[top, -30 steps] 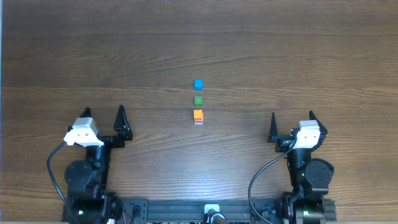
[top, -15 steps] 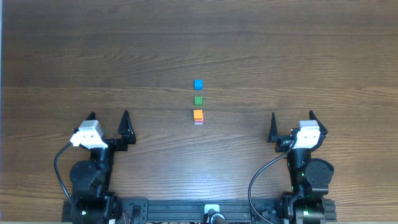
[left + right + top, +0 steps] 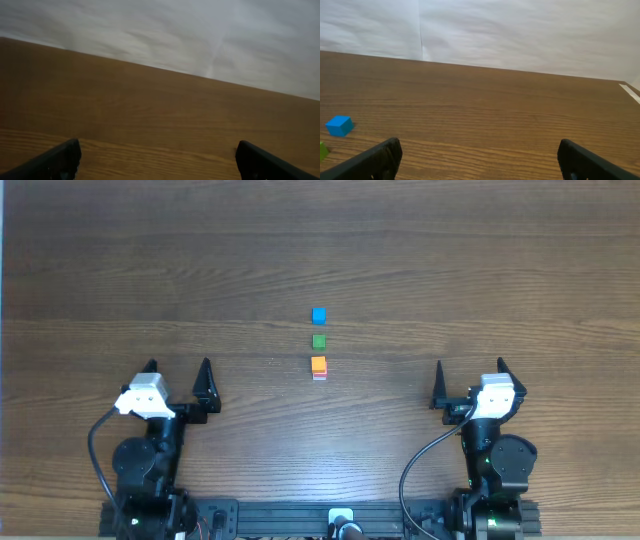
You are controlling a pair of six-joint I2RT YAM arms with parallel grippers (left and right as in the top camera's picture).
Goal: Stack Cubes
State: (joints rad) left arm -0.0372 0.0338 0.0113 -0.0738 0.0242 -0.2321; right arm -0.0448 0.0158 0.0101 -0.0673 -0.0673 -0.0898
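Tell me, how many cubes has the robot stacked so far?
One step looks done: the orange cube sits on a pinkish cube, whose edge peeks out beneath it. Nothing is in hand: the left hand and the right hand are both open and empty, near their bases. Left to do: the green cube and the blue cube each lie alone on the table.

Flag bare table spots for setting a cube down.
The table is bare beyond the blue cube to the far edge, and on both flanks of the cube line, toward the open left gripper and open right gripper. Crowded only mid-table: blue, green cube and orange cube, narrow gaps between.
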